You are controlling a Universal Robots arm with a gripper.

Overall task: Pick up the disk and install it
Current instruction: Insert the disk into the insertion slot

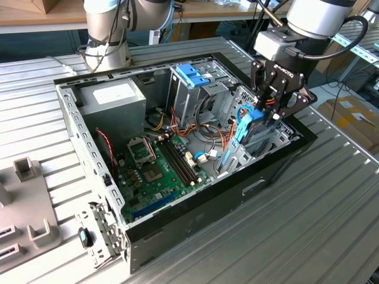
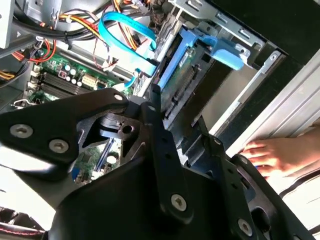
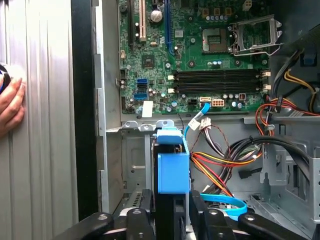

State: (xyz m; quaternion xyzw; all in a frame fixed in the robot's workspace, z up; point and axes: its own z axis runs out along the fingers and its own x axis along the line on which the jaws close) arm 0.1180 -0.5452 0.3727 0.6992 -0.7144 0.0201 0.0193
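Observation:
The disk, with its light-blue rail frame, stands on edge inside the open computer case, at the drive bay on the exterior view's right. My gripper comes down from above and is shut on it. In the first wrist view the disk is seen edge-on, with black fingers on either side of it, just past the motherboard. In the second wrist view the disk reaches out beyond the fingers along the bay's metal wall.
A motherboard lies on the case floor, with loose orange, blue and black cables beside the bay. A grey metal box and a blue bracket sit at the back. A person's hand rests on the ribbed table outside the case.

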